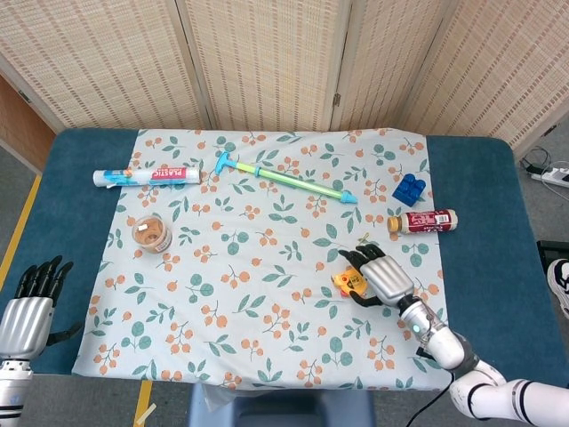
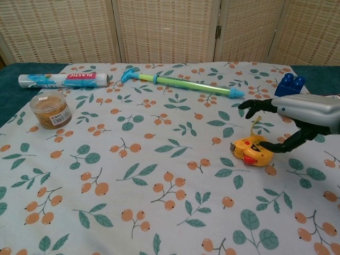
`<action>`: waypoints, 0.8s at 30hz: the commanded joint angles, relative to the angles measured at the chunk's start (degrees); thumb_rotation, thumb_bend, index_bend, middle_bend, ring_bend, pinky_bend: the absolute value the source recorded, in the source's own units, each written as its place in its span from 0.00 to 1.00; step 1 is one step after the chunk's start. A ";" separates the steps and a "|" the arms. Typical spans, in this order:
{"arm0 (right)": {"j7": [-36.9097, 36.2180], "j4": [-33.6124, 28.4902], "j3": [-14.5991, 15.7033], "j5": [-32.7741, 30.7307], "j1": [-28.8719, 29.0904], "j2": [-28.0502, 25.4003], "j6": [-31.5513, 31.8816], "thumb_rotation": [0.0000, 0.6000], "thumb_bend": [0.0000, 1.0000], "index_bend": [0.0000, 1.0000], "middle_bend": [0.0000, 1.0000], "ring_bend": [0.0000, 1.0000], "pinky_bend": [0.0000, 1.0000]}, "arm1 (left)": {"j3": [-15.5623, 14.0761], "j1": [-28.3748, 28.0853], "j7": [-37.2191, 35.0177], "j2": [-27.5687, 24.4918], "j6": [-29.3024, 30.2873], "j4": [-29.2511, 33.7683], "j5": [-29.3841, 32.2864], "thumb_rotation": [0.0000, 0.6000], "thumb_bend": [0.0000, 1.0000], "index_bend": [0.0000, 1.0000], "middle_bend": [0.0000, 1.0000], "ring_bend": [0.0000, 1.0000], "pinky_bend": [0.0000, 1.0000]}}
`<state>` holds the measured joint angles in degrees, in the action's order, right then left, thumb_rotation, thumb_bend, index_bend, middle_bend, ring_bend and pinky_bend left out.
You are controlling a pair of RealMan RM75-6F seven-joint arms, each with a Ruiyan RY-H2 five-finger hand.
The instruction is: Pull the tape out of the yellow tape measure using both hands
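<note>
Yellow tape measure [image 2: 252,150]: rounded yellow case, red button at its near-left side, printed label on top, lying flat on the floral cloth [image 2: 133,175] toward the right edge of the table [image 1: 480,178], nearer the front than the back. Head view shows it as a small yellow patch [image 1: 347,281] mostly visible beside the hand. A thin yellowish strip sticks up just behind the case in the chest view; cannot tell if it is the tape tab.

Right hand [image 2: 289,119] arches over the case from the right. Fingers [image 2: 249,104] are spread and reach out above and past the far side of the case without touching it. A lower dark digit curves down and its tip meets the case's right side. Fingers are apart, nothing clamped, case not lifted. In the head view the right hand [image 1: 380,274] covers at most the case's right edge.

Left hand [image 1: 28,301] sits at the front left corner of the table, off the cloth, fingers upright and apart, holding nothing, well apart from the tape measure.

Others on the cloth: blue block [image 2: 289,84] and bottle [image 1: 423,221] behind the right hand, green-blue pump stick [image 2: 183,84] across the back, white tube [image 2: 64,80] and a small jar [image 2: 50,110] at the left.
</note>
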<state>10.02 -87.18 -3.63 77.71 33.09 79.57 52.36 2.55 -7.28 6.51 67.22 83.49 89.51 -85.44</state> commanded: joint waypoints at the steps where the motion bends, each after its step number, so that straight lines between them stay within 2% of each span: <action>1: 5.49 0.75 1.13 -1.50 -0.45 -0.22 0.17 0.66 0.40 0.00 0.11 0.05 0.09 | -0.05 0.07 -0.21 -0.03 0.33 -0.09 -0.30 1.00 0.17 0.05 0.01 0.02 0.00; 9: 11.39 3.73 0.90 -5.15 0.83 2.39 -1.41 0.67 0.40 0.02 0.13 0.07 0.09 | -0.29 0.11 -0.46 0.13 0.40 0.03 -0.64 1.00 0.17 0.05 0.01 0.02 0.00; 16: 11.51 7.41 1.46 -4.02 1.83 5.24 -2.06 0.67 0.40 0.06 0.15 0.08 0.09 | -0.62 0.13 -0.77 -0.22 0.07 0.49 -0.75 1.00 0.17 0.03 0.01 0.02 0.00; 24: 9.47 9.02 2.56 -0.94 1.87 5.47 -1.29 0.67 0.40 0.07 0.17 0.09 0.09 | -0.90 0.25 -0.90 -0.49 -0.18 1.22 -0.69 1.00 0.17 0.03 0.01 0.02 0.00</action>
<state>19.72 -78.34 -1.27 76.47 34.91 85.07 50.97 1.68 -7.04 5.61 66.75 83.34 90.68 -86.12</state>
